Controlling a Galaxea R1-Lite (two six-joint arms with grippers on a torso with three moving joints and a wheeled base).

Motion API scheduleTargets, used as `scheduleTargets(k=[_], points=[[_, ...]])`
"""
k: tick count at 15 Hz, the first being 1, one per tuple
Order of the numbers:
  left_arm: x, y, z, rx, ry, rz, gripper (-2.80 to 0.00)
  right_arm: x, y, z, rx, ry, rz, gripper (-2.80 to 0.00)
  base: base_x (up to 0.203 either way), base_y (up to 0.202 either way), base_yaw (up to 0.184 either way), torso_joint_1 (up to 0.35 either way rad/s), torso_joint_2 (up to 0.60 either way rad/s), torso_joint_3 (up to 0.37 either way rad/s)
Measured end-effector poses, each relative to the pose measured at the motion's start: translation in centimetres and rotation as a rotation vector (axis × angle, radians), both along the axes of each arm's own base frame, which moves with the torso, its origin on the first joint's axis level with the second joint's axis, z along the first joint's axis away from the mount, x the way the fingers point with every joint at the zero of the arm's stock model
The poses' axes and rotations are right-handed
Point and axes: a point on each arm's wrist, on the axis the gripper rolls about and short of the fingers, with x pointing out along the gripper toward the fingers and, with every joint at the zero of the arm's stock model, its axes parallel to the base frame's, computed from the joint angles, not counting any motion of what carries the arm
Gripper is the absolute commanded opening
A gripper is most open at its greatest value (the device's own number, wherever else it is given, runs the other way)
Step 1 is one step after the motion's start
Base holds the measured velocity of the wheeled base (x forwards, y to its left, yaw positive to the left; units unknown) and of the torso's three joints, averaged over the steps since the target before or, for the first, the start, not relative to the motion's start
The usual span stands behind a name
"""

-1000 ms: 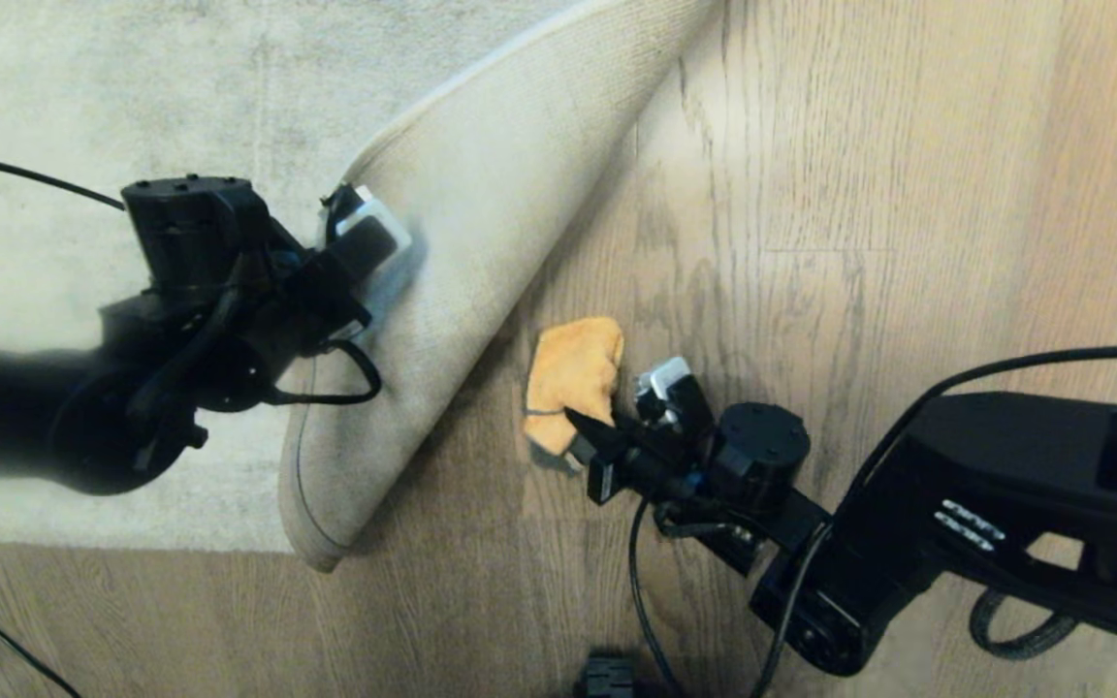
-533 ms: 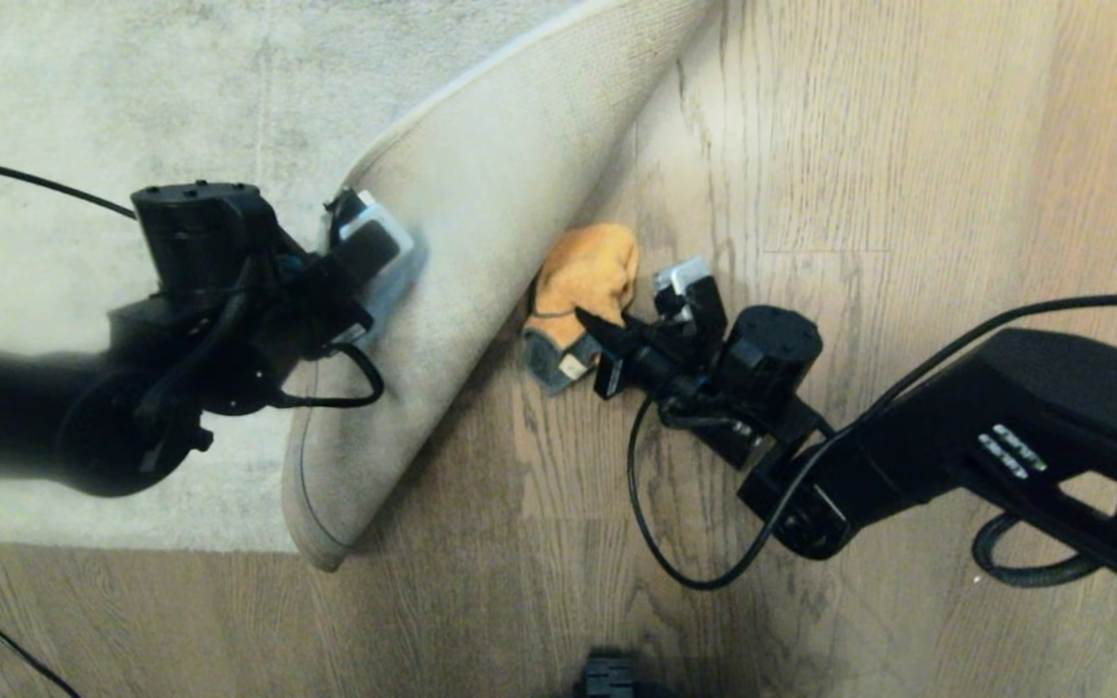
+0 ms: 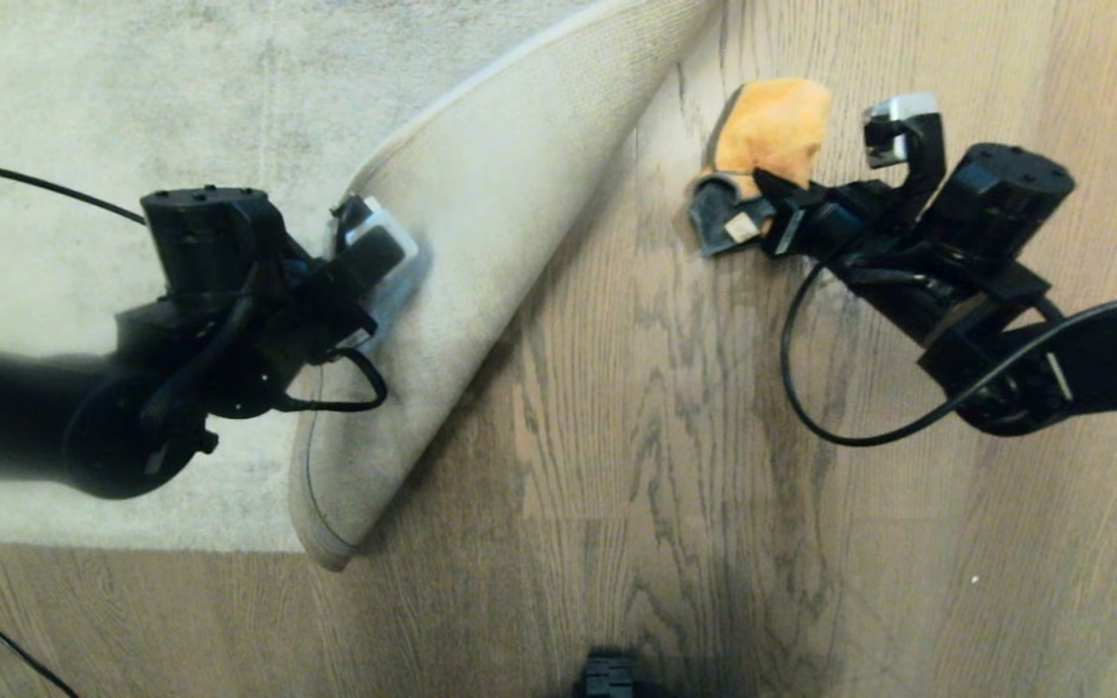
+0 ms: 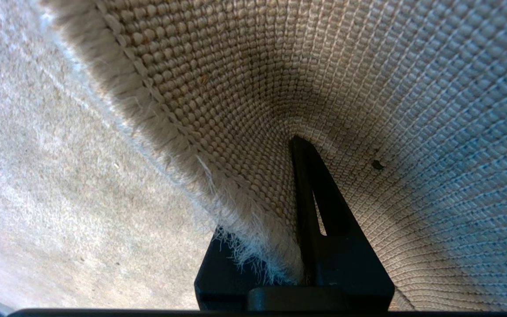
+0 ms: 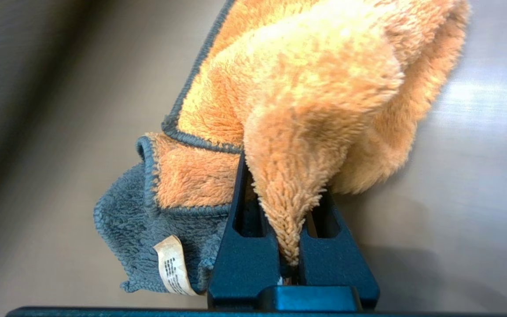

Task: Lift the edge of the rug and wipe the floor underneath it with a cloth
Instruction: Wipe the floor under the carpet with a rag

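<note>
Left end effector (image 3: 365, 254) clenched on the rug edge (image 3: 481, 242), holding it folded back beige backing up, right end effector (image 3: 772, 199) grasping the cloth (image 3: 772, 126) on the bare floor (image 3: 636, 436) beside the lifted flap.

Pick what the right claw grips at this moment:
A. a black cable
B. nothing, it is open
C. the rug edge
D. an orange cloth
D: the right claw is shut on a fold of the orange cloth, which lies against the floor, while the rug edge is in the left claw.
</note>
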Motion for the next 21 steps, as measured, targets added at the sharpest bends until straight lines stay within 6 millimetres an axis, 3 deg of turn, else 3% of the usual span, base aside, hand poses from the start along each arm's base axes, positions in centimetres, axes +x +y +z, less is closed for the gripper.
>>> scheduleTargets(k=[3,6,16,21], points=[[-0.2,-0.6,0.1,-0.001,-0.002,-0.017,-2.80,-3.5,-4.0,1.0,-0.015,0.041,-0.068,-2.80,0.000,0.000,0.000,0.000,0.00,0.000],[-0.3,-0.9,0.0,0.000,0.000,-0.026,-2.80,-7.9,-6.4,1.6,-0.027,0.068,-0.095,-2.80,0.000,0.000,0.000,0.000,0.00,0.000],[-1.6,-0.7,-0.6,0.014,0.027,-0.039,-2.80,-19.8,-8.1,0.3,-0.074,0.076,-0.129,-2.80,0.000,0.000,0.000,0.000,0.00,0.000],[-1.8,-1.0,-0.4,0.013,0.022,-0.048,-2.80,-24.7,-9.2,-1.7,-0.073,0.073,-0.201,-2.80,0.000,0.000,0.000,0.000,0.00,0.000]])
